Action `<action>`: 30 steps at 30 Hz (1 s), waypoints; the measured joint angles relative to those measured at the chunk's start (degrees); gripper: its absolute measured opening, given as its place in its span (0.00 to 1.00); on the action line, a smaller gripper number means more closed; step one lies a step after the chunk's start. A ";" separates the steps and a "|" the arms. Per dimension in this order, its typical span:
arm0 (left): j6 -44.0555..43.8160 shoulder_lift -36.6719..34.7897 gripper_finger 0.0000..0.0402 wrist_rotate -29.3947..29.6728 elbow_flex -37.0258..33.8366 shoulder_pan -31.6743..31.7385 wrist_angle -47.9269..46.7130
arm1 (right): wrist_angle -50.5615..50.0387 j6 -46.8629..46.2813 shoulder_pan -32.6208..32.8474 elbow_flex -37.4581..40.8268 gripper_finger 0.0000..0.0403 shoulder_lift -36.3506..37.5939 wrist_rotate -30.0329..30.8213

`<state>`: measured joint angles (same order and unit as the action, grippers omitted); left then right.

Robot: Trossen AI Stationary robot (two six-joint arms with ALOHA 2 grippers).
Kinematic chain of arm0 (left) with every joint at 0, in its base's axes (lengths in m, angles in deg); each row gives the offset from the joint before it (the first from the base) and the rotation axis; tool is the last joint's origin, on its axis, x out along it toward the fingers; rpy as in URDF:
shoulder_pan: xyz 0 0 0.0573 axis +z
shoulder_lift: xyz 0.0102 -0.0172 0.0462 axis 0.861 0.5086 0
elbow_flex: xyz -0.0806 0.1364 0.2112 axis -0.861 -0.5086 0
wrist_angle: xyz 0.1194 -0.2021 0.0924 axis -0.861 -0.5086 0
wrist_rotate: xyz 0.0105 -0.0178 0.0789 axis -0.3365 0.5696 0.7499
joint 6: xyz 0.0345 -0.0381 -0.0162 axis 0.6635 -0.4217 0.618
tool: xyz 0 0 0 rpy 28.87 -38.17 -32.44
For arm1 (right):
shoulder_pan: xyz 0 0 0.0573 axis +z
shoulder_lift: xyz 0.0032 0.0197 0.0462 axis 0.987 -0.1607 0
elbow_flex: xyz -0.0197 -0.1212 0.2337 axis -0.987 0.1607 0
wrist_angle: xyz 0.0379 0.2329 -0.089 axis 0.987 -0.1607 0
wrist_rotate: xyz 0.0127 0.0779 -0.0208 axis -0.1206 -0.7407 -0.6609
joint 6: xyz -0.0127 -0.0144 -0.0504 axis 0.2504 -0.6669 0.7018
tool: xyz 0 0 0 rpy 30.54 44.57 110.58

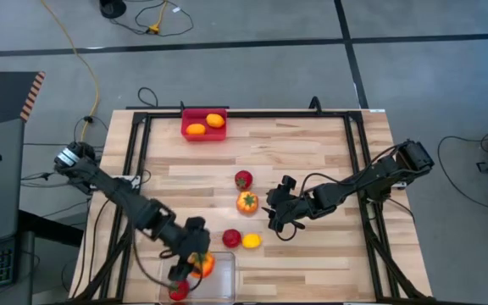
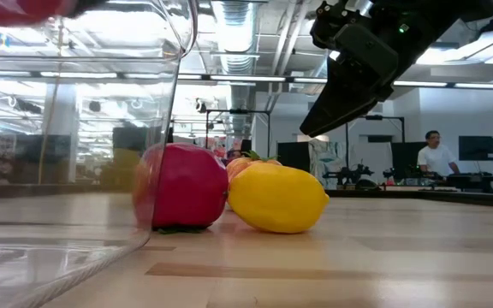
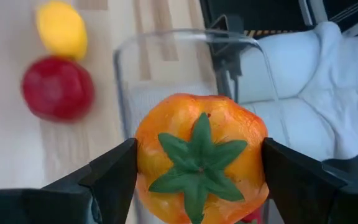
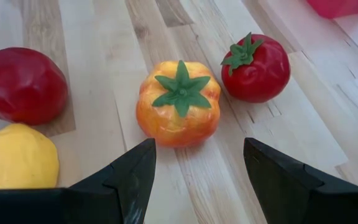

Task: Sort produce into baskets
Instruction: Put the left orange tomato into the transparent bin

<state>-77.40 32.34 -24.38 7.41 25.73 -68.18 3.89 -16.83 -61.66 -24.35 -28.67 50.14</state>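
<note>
My left gripper (image 1: 195, 264) is shut on an orange fruit with a green stem (image 3: 201, 158), over the clear bin (image 1: 223, 284) at the table's near edge. A red fruit (image 1: 179, 292) lies in that bin. My right gripper (image 4: 197, 168) is open and empty, hovering just right of a second orange stemmed fruit (image 4: 179, 102) on the table. Beside that fruit, a red stemmed fruit (image 4: 255, 66), a plain red one (image 4: 20, 84) and a yellow one (image 4: 17, 158) rest on the wood. The red bin (image 1: 203, 124) at the far edge holds two orange fruits. My left gripper pinches the orange fruit between its two fingers (image 3: 120, 171), one on each of its opposite sides (image 3: 146, 155). The green stem faces back toward the wrist. The fingers slant down from above. The fruit is lifted clear, over the clear bin's open top (image 3: 166, 59).
A black frame rail (image 1: 244, 114) runs round the wooden tabletop. The plain red fruit (image 2: 187, 186) and yellow fruit (image 2: 276, 197) lie close to the clear bin's right wall (image 2: 157, 128). A person (image 2: 435, 158) stands in the room beyond the table.
</note>
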 joint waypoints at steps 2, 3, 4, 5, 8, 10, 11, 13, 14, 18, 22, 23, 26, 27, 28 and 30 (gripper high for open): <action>-2.23 -0.02 0.73 2.24 -0.20 -2.02 -0.11 | 0.12 0.00 0.00 0.00 0.67 0.00 0.00; -2.90 -0.02 0.73 3.62 -0.22 -3.07 -0.38 | 0.11 0.00 0.02 0.00 0.67 0.00 0.00; -3.35 -0.02 0.73 4.98 -0.24 -3.91 -0.50 | 0.13 0.00 0.00 0.00 0.67 0.02 0.00; -3.82 -0.02 0.73 6.30 -0.24 -4.74 -0.47 | 0.14 -0.01 0.02 0.00 0.67 0.02 0.00; -4.71 -0.02 0.73 9.40 -0.24 -6.90 -0.80 | 0.14 -0.02 0.02 0.00 0.67 0.02 0.00; -4.84 -0.02 0.73 9.97 -0.24 -7.97 -0.74 | 0.13 -0.02 0.02 0.00 0.67 0.02 0.00; -4.77 -0.02 0.73 9.97 -0.24 -8.51 -0.76 | 0.14 -0.02 0.02 0.00 0.67 0.02 0.00; -4.36 0.20 0.73 9.99 -0.24 -9.47 -0.77 | 0.11 -0.02 0.02 0.00 0.67 0.02 0.00; -4.38 0.56 0.73 10.00 -0.24 -9.65 -0.63 | 0.14 -0.02 0.02 0.00 0.67 0.02 0.00; -6.42 3.27 0.73 10.43 -0.24 -10.51 -1.12 | 0.14 -0.02 0.02 0.00 0.67 0.02 0.00; -5.42 6.70 0.74 9.46 -0.24 -10.40 -1.22 | 0.14 -0.02 0.02 0.00 0.67 0.02 0.00; -5.40 7.41 0.75 9.59 -0.24 -10.40 -1.22 | 0.14 -0.02 0.02 0.00 0.67 0.02 0.00; -6.00 8.55 0.79 9.55 -0.24 -9.88 -1.31 | 0.14 -0.02 0.02 0.00 0.67 0.02 0.00; -6.03 8.55 0.80 8.62 -0.24 -9.61 -1.52 | 0.14 -0.02 0.02 0.00 0.67 0.02 0.00; -5.48 8.45 0.81 7.35 -0.24 -9.11 -1.57 | 0.11 -0.02 0.02 0.00 0.67 0.02 0.00; -4.13 8.17 0.82 5.50 -0.24 -8.41 -1.73 | 0.16 -0.02 0.02 0.00 0.67 0.02 0.00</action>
<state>-81.53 40.52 -18.87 7.17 17.32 -69.91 4.05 -16.85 -61.64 -24.35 -28.65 50.14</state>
